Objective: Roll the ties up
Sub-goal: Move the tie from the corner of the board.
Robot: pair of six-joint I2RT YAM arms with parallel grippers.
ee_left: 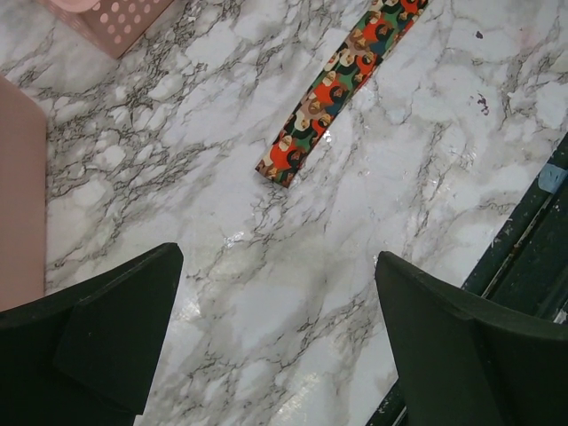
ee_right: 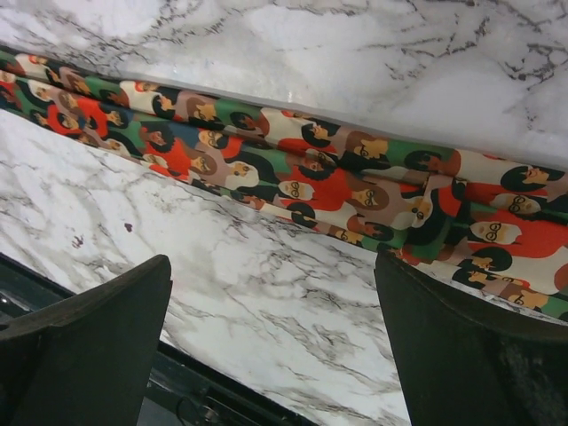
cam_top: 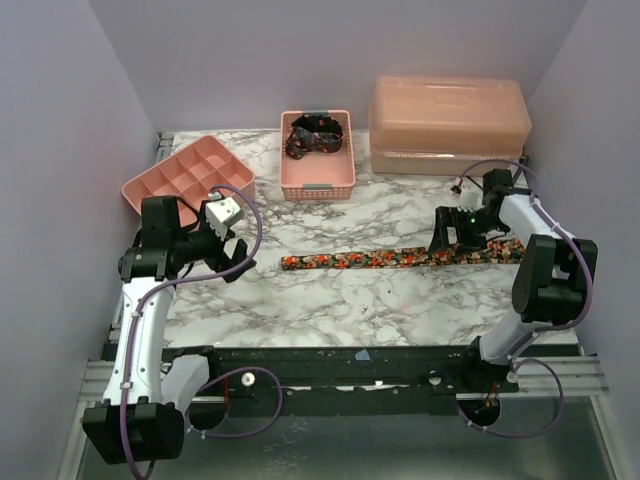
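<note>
Printed tie [cam_top: 400, 258] lies flat across tabletop [cam_top: 330, 305], mid-right, narrow end twd centre. R gripper [cam_top: 448, 243] hangs over its wider part, jaws wide, nothing held. L gripper [cam_top: 237, 262], also wide, sits left of narrow end, apart. Far edge: divided pink tray [cam_top: 150, 195] at left; pink basket [cam_top: 317, 186] w/ dark tie [cam_top: 312, 135] bundled inside; lidded peach boxes [cam_top: 447, 115] far-right corner.

The left arm [cam_top: 135, 340] and right arm [cam_top: 522, 215] pair white link shells with chunky black joint housings, each trailed by a thin purple cable [cam_top: 258, 225]. A green light [cam_top: 470, 212] glows near the right wrist. The left gripper [ee_left: 277, 257] and right gripper [ee_right: 273, 259] have matte black wedge fingers [ee_left: 98, 337].
</note>
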